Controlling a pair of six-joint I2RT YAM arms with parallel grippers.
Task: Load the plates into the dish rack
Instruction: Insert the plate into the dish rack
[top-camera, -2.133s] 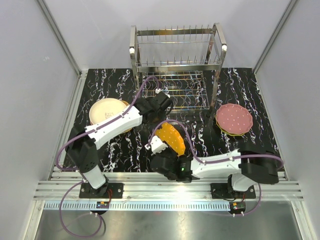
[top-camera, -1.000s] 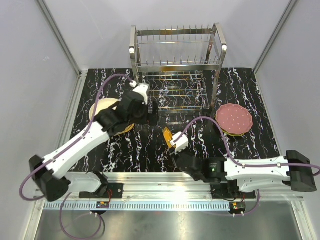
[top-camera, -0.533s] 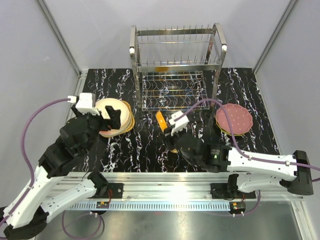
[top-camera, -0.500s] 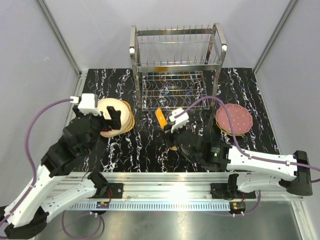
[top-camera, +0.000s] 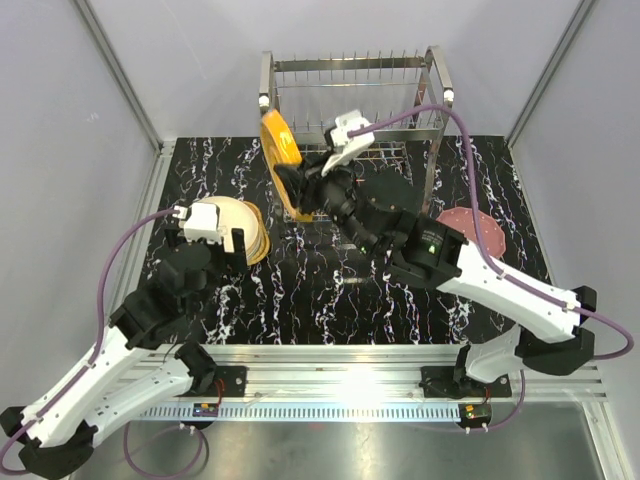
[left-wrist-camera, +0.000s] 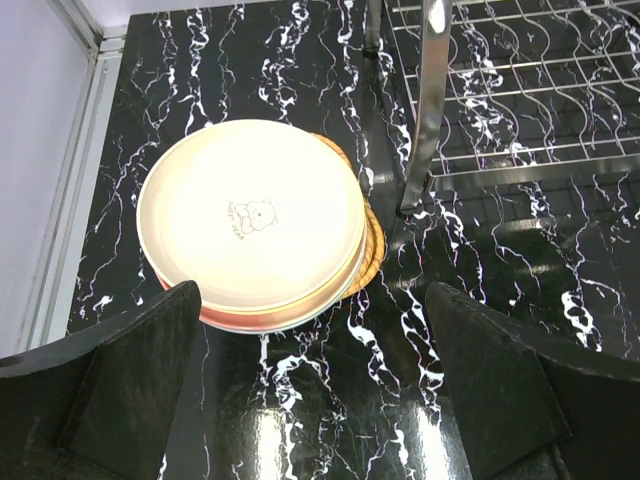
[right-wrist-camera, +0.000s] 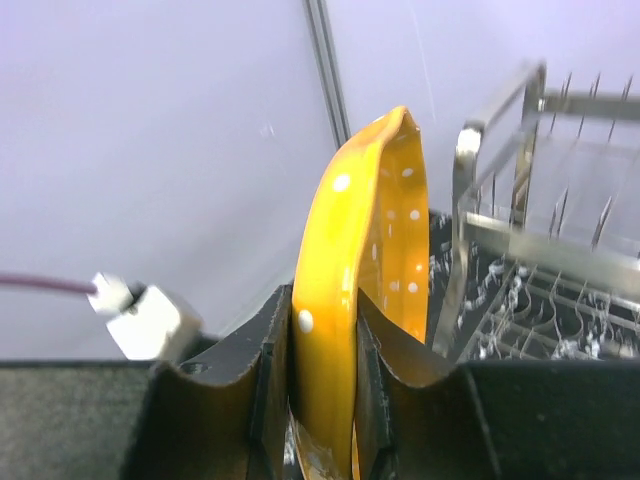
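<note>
Right end effector (right-wrist-camera: 320, 345) gripped orange dotted plate (right-wrist-camera: 375, 230) upright at dish rack's (top-camera: 300, 66) left end; next likely needed slotting between prongs (right-wrist-camera: 603, 222). Left end effector (left-wrist-camera: 315, 375) hung wide open.

The dish rack (left-wrist-camera: 432, 100) is shiny metal wire. The orange plate (right-wrist-camera: 370, 270) looks smooth and glossy, like the black marbled table (left-wrist-camera: 300, 400).

Bright overhead light, glossy glare
</note>
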